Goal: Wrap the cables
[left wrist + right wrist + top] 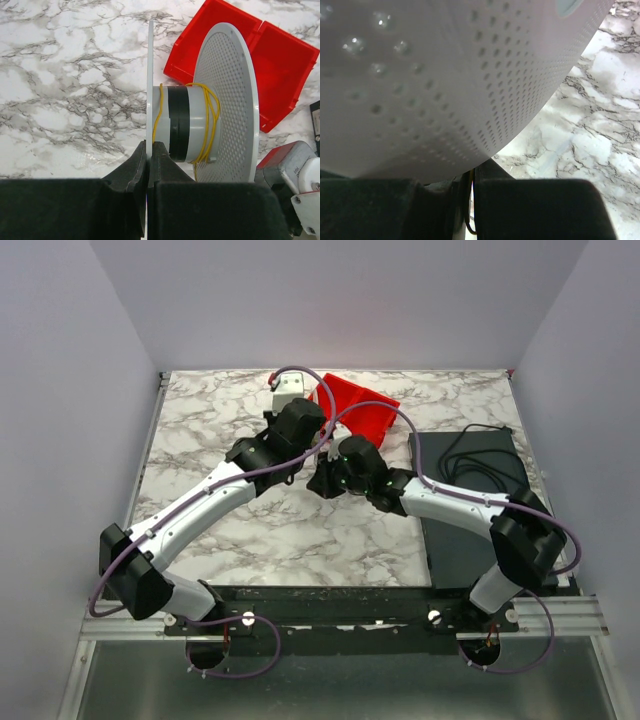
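— Progress?
— A few loops of the cables [214, 131] lie on the spool [197, 125], at one o'clock of my left gripper [148, 155], which is clamped on its flange [150, 75]. My right gripper [469, 205] seems pinched on one strand. Most of the winding remains, I judge.

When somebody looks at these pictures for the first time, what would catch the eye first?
Most striking is the white spool at the middle of the marble table, with thin yellow cables looped loosely around its hub; the left gripper pinches the edge of its thin flange. Just behind it lies a bright red bin, vivid against the marble. In the right wrist view the spool's perforated disc fills nearly everything.
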`<action>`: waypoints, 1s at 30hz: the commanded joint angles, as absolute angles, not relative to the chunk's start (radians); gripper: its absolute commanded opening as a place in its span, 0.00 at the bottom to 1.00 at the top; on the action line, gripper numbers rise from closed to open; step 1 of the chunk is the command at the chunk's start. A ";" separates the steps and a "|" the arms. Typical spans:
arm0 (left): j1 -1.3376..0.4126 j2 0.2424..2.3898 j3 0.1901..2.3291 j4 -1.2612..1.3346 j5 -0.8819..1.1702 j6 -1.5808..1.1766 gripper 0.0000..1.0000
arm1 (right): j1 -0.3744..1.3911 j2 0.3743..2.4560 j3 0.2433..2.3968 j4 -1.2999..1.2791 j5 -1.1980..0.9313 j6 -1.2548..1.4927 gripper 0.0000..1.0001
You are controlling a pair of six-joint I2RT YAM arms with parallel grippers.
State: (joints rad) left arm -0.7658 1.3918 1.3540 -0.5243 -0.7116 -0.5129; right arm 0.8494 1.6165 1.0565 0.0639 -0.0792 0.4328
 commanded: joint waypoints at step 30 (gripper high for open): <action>-0.792 1.442 1.428 -0.558 -0.706 -0.422 0.00 | 0.851 1.531 0.928 0.179 -0.182 0.499 0.22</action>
State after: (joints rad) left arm -0.7879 1.4513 1.3857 -0.5846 -0.7017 -0.4484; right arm 0.8497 1.5673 0.9375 0.1719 -0.1730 0.4919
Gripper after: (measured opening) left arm 0.032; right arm 0.219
